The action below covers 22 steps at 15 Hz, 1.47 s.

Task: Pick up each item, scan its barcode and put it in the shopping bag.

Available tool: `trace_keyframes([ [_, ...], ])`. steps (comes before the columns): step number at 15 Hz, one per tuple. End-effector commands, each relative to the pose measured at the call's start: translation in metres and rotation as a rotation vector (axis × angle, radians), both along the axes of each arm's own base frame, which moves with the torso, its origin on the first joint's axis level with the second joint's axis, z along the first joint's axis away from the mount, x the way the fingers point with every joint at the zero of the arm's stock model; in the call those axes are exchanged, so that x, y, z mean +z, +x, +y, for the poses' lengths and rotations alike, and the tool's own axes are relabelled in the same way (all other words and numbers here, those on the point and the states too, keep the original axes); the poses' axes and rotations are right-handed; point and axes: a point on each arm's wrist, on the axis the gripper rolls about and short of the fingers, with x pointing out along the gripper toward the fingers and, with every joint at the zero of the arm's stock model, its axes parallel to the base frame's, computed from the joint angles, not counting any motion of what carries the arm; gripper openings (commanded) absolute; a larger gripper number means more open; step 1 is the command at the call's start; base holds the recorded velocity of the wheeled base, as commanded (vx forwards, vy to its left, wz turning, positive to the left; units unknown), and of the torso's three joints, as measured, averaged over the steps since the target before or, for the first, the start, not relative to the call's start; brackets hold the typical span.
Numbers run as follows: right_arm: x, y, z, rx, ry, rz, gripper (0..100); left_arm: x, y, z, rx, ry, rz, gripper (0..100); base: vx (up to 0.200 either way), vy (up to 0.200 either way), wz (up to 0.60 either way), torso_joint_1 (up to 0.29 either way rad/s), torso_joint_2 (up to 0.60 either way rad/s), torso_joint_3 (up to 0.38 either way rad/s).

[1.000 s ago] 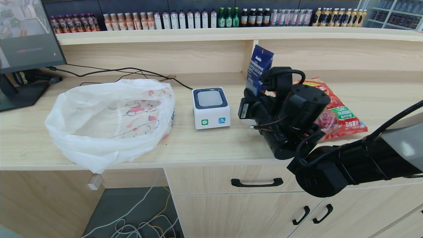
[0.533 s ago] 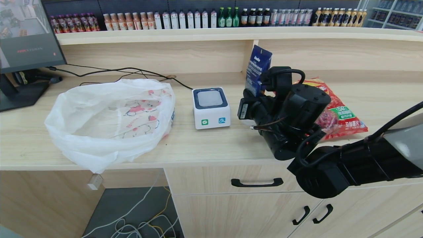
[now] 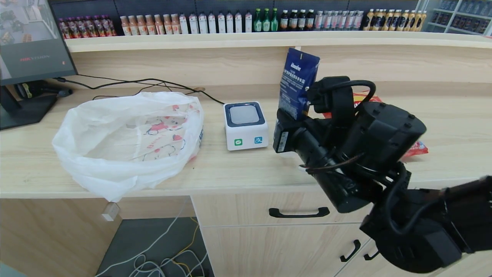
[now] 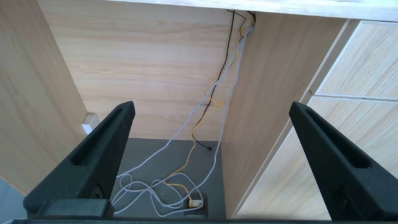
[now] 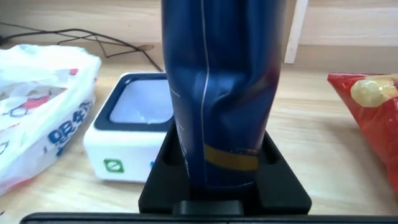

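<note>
Left gripper (image 4: 211,109): positioned below the counter edge, in front of the cabinet opening. Its 2 fingers stand wide apart with nothing between them. Loose cables (image 4: 186,180) lie on the floor beyond it.

Right gripper (image 3: 294,117): positioned over the front half of the counter (image 3: 238,169), above the drawer fronts. Its fingers are closed onto the lower end of the blue pouch (image 3: 299,82). The pouch stands upright and is creased where the fingers press it. Its top edge reaches the height of the raised back ledge.

Scanner (image 3: 245,125): a white cube with a dark-framed window facing up. It rests on the counter just beside the pouch, on the robot's left of it, and does not touch it.

Shopping bag (image 3: 96,169): white plastic, mouth open upward. It sits on the counter to the left of the scanner, with its near side overhanging the counter edge.

Red snack bag (image 5: 367,106): lies flat on the counter to the right of the pouch, largely hidden behind the right arm in the head view.

Monitor (image 3: 30,46): stands at the far left. A row of bottles (image 3: 230,21) lines the shelf behind the counter.
</note>
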Motion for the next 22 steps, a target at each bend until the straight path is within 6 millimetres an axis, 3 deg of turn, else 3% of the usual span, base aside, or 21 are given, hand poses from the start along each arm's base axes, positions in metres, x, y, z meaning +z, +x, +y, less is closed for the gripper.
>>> trace_keyframes([
  [1,0.004,-0.032,-0.010,0.031,-0.001,-0.012,0,0.000,0.000,0.000,-0.001,0.000,0.000,100,0.000,0.000,0.00,0.000,0.00,0.000],
  [7,0.004,-0.074,-0.027,0.103,-0.027,-0.007,0,0.000,0.000,0.000,0.000,0.000,0.000,100,0.000,0.000,0.00,0.000,0.00,0.000],
  [14,0.009,-0.093,-0.020,0.194,-0.006,-0.017,0,0.000,0.000,0.000,0.000,0.000,0.000,100,0.000,0.000,0.00,0.000,0.00,0.000],
  [18,0.012,-0.107,-0.037,0.296,0.025,-0.027,0,0.000,0.000,0.000,0.000,0.000,0.000,100,0.000,0.000,0.00,0.000,0.00,0.000],
  [22,0.001,-0.123,-0.056,0.456,0.026,0.002,0,0.000,0.000,0.000,0.000,0.000,0.000,100,0.000,0.000,0.00,0.000,0.00,0.000],
])
